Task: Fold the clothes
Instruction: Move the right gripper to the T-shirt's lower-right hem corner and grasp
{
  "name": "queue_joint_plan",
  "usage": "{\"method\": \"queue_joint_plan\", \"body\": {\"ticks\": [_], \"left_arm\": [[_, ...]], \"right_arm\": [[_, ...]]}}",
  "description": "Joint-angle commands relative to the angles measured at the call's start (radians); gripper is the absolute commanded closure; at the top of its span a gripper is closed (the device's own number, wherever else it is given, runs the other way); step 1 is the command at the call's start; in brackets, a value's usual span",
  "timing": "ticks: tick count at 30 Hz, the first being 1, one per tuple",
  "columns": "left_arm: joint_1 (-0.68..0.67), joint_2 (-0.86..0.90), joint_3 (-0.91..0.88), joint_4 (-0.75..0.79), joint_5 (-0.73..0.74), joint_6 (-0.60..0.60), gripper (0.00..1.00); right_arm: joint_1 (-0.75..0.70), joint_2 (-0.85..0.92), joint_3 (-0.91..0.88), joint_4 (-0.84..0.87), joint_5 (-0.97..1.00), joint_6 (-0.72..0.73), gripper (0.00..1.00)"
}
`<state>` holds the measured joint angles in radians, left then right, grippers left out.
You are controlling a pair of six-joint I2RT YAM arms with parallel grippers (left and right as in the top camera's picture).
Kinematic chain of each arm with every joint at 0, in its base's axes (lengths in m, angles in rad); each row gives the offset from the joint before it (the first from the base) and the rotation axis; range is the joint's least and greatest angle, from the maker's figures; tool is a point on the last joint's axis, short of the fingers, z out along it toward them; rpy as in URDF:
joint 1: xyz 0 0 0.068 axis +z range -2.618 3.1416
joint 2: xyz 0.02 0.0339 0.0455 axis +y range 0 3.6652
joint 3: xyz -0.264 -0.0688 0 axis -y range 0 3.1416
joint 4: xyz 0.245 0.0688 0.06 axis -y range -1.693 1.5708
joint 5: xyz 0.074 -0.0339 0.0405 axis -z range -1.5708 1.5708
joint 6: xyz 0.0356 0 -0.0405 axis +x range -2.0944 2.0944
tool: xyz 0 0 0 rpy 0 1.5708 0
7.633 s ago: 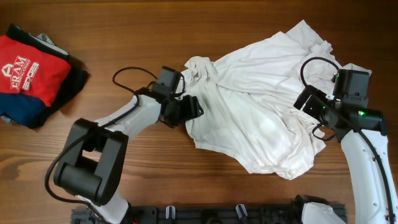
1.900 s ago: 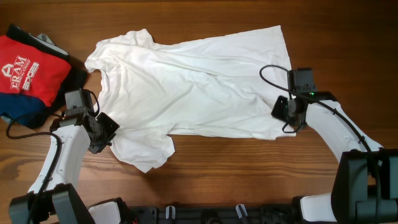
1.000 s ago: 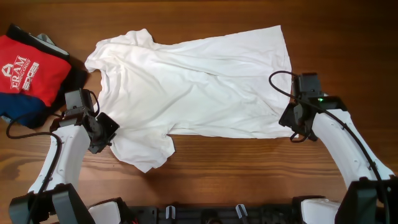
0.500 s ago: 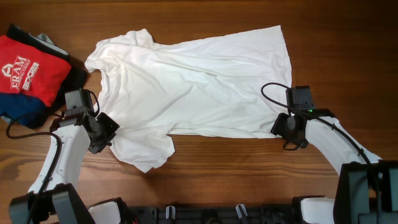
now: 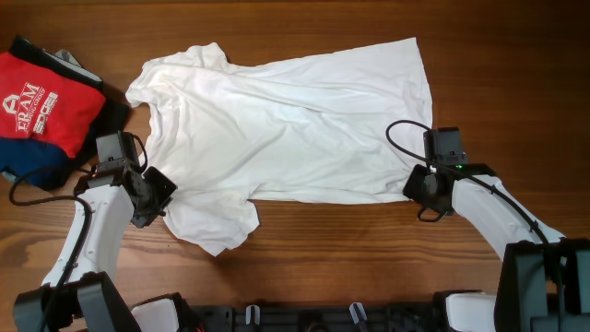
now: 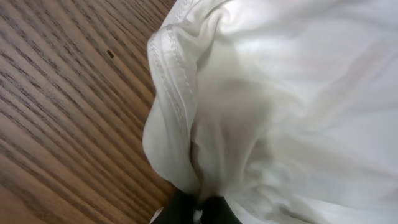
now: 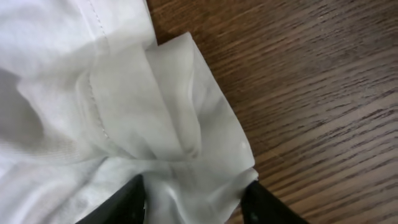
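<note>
The clothes (image 5: 286, 120), a large white shirt, lie spread flat across the wooden table, collar end to the left and hem to the right. My left gripper (image 5: 157, 192) is at the shirt's near left sleeve and is shut on a pinch of white fabric (image 6: 205, 124); its dark fingertips meet at the bottom of the left wrist view (image 6: 198, 211). My right gripper (image 5: 417, 187) is at the near right hem corner. In the right wrist view its jaws stand apart, and the bunched hem corner (image 7: 186, 124) fills the gap between its fingers (image 7: 132, 200).
A red folded garment (image 5: 41, 106) with a white logo lies on a navy one (image 5: 37, 171) at the table's left edge, close to my left arm. Bare wood (image 5: 332, 258) runs along the front, between the two arms.
My right gripper has come down from well above the table onto the near right corner, and its jaws have narrowed around the fabric. The left gripper has moved left, and the shirt has gone from bunched up to spread flat.
</note>
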<state>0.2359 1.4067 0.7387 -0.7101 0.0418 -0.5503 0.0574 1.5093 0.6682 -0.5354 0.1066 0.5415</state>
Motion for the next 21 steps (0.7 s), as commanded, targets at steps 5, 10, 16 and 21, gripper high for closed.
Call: {"method": "queue_joint_plan", "body": {"ticks": [5,10,16,21], "left_arm": [[0.005,-0.003,0.001,0.003,-0.01,0.019,0.94],[0.005,-0.003,0.001,0.003,-0.01,0.019,0.94],[0.005,-0.003,0.001,0.003,-0.01,0.019,0.94],[0.005,-0.003,0.001,0.003,-0.01,0.019,0.94]], "right_arm": [[0.0,0.031,-0.039,-0.106,0.067,0.174,0.47],[0.0,0.031,-0.039,-0.066,0.073,0.198,0.45],[0.0,-0.009,-0.038,-0.044,0.081,0.2,0.44],[0.0,-0.113,-0.037,-0.045,0.096,0.174,0.43]]}}
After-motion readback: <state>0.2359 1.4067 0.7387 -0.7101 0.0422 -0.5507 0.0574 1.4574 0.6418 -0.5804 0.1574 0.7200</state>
